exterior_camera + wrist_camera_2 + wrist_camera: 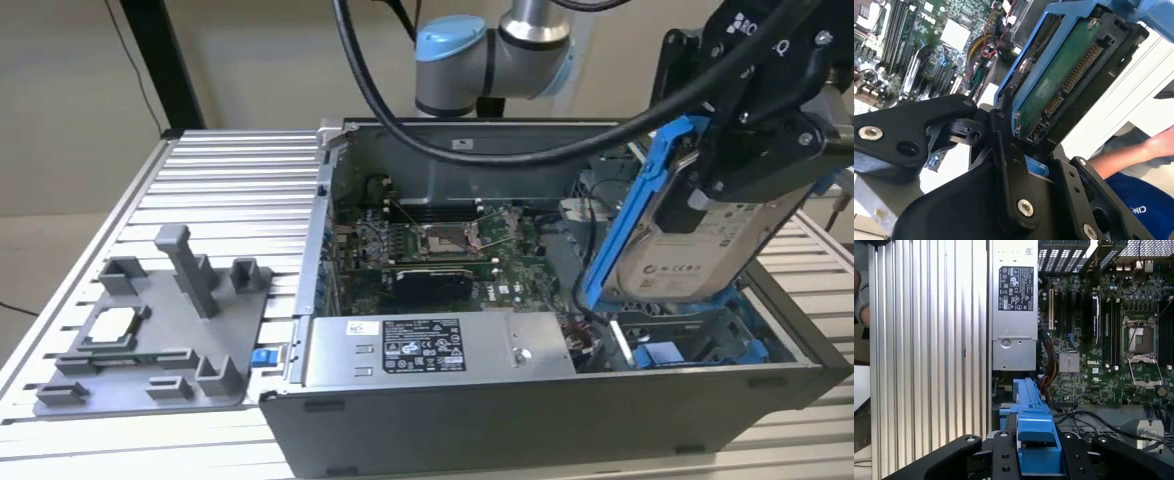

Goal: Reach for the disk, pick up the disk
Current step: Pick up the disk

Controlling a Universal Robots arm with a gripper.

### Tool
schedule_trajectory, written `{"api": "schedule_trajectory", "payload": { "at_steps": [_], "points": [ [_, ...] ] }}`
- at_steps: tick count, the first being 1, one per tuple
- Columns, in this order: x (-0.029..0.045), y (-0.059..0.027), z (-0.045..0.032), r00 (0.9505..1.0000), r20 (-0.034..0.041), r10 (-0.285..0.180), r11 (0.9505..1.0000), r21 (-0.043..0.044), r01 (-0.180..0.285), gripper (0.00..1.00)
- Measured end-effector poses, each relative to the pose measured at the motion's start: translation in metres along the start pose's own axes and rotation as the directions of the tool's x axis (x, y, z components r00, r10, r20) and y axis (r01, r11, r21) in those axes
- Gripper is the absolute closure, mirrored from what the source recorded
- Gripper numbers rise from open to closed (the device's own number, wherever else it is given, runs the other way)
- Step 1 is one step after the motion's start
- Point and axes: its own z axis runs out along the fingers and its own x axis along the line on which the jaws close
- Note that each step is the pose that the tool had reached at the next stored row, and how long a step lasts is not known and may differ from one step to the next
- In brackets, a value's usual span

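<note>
The disk point(678, 250) hangs tilted above the open computer case point(534, 420) at the exterior view's right, clear of the drive bay below it. Its silver face with a white label points toward the exterior camera, and blue rails run along its edges. My gripper point(731, 185) is shut on the disk's upper part. In the second wrist view the disk's green circuit-board underside point(1064, 85) sits between the black fingers point(1004, 150) of my gripper point(1036, 152). The first wrist view looks along the disk's blue rail point(1033, 420), which my gripper point(1034, 455) clamps.
Inside the case lie the motherboard point(441, 240) and a long grey box with a sticker point(427, 345). A grey fixture plate point(160, 330) holding a small square chip point(110, 325) sits at the exterior view's left. A person's arm point(1134, 155) shows beyond the table.
</note>
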Motion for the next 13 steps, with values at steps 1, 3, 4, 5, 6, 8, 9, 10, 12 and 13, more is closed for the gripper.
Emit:
{"api": "schedule_trajectory", "payload": {
  "at_steps": [1,3,4,5,6,8,9,10,12,13],
  "points": [
    [0.0012,-0.0025,0.0,1.0,0.0,0.0,1.0,-0.0001,0.0,1.0],
    [0.0037,-0.0083,0.0002,1.0,0.0004,0.0,1.0,-0.0003,0.0,1.0],
    [0.0046,-0.0108,0.0002,1.0,0.001,0.0,1.0,-0.0003,0.0,1.0],
    [0.0055,-0.0132,0.0002,1.0,0.0015,0.0,1.0,-0.0003,0.0,1.0],
    [0.0063,-0.0148,0.0002,1.0,0.0021,0.0,1.0,-0.0003,0.0,1.0],
    [0.0082,-0.0157,0.0008,1.0,0.0037,0.0,1.0,0.0019,0.0,1.0],
    [0.0091,-0.0157,0.0013,1.0,0.0048,0.0,1.0,0.0064,0.0,1.0],
    [0.0101,-0.0159,0.0016,1.0,0.0057,0.0,0.9999,0.013,0.0,1.0],
    [0.012,-0.0161,0.0022,1.0,0.0076,-0.001,0.9996,0.0265,0.001,1.0],
    [0.0131,-0.0162,0.0026,1.0,0.0086,-0.001,0.9995,0.0316,0.001,1.0]
  ]
}}
